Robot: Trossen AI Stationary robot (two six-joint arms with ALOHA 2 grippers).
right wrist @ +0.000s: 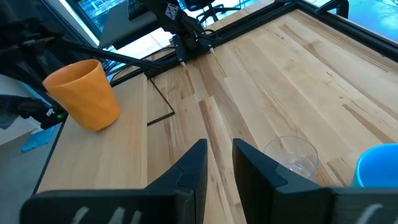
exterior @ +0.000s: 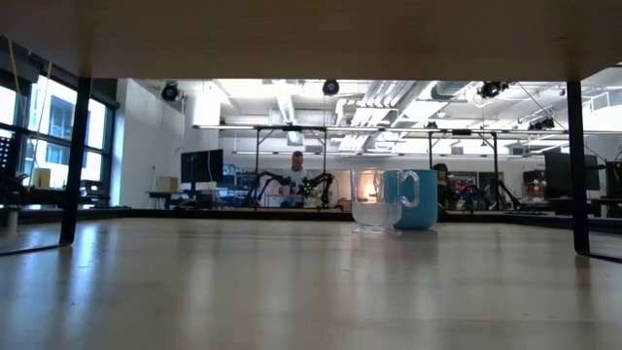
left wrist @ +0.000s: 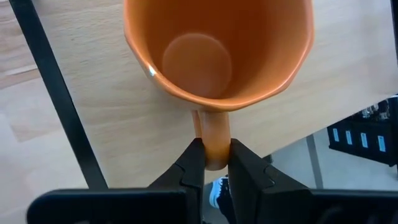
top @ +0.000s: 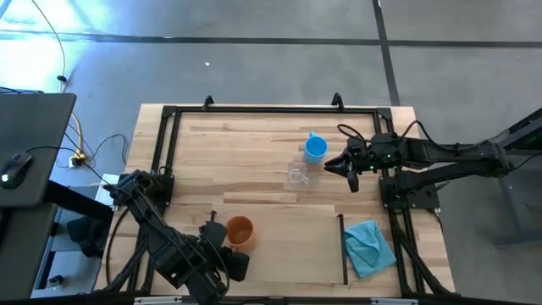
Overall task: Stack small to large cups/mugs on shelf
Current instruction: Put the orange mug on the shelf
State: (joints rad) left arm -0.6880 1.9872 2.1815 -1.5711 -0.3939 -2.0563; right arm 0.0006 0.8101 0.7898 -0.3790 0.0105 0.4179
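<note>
I have the left hand (left wrist: pixel 215 163) clamped on the handle of the orange ceramic mug (top: pixel 240 231), its two dark fingers (left wrist: pixel 191 168) pinching the handle from either side. In my left wrist view the mug's mouth faces the camera, the handle points back toward the hand, and its inside is bare. From the right wrist view it stands upright with the rim on top, over the pale rectangular wooden shelf panel (top: pixel 279 246) near the front edge of the counter (top: pixel 254 144); I cannot tell whether its base touches the panel.

The bright blue mug with a handle (top: pixel 315 149) stands upright toward the far right of the counter, mouth up, and in the low view its handle is hidden on the far side; the one that shows belongs to the small clear glass cup (top: pixel 297 176). That cup stands upright just beside it, on the nearer side, and looks to hold nothing.

My right hand (top: pixel 345 166) hangs just right of those two cups, fingers slightly parted and gripping nothing.

A crumpled teal cloth (top: pixel 370 246) lies at the front right, beyond the shelf's black strip (top: pixel 342 248).
</note>
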